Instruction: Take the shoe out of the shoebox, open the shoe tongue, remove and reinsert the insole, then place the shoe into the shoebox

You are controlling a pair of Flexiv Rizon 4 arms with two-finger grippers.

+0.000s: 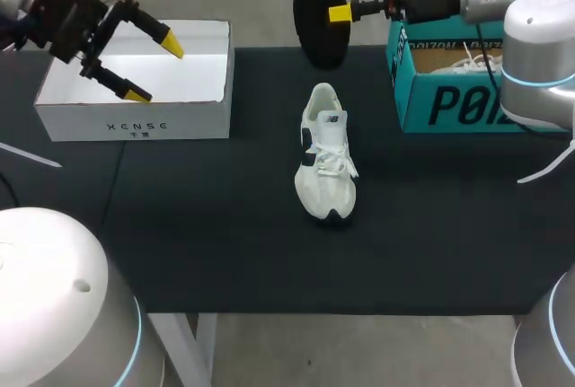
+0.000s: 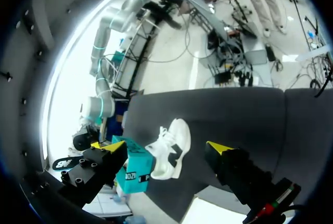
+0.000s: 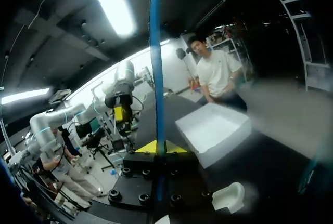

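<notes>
A white shoe (image 1: 325,155) with a dark heel panel lies on the black table mat, toe toward the front edge; it also shows as the shoe (image 2: 169,148) ahead of my left fingers and the shoe (image 3: 229,197) below my right gripper. My right gripper (image 1: 344,13) is shut on the black insole (image 1: 321,10), holding it upright above the table's back edge, behind the shoe. In the right wrist view the insole (image 3: 156,68) stands edge-on between the yellow tips of the right gripper (image 3: 157,147). My left gripper (image 1: 153,68) hangs open and empty above the white box; it is the left gripper (image 2: 166,147).
An open white box (image 1: 135,109), empty inside, stands at the back left; it is the white box (image 3: 213,130). A teal shoebox (image 1: 449,82) with white laces showing inside sits at the back right, the teal shoebox (image 2: 134,174).
</notes>
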